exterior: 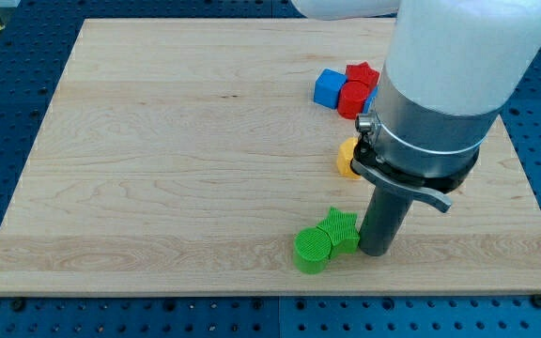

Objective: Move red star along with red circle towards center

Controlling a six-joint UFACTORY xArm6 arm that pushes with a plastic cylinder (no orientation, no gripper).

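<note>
Nearest the view's bottom edge: a green circle (pixel 313 249) and a green star (pixel 339 228), touching, on the pale wooden table (pixel 158 160). Just to their right, my tip (pixel 376 251) planted on the wood, close beside the green star, contact impossible to confirm. No jaws on this end effector: only a straight dark rod under a broad white and grey arm housing (pixel 449 84), gripping nothing. Behind the rod, towards the view's right, part of an orange block (pixel 347 158), mostly hidden by the housing, shape unclear. Farther back, near the view's top right: the red star (pixel 362 74) and, touching it just below, the red circle (pixel 353 99), packed tight against a blue cube (pixel 328 88) on their left. A sliver of another blue block (pixel 372 98) just visible at the red circle's right, largely covered by the arm. Red pair well apart from my tip, up and right of the table's centre.
</note>
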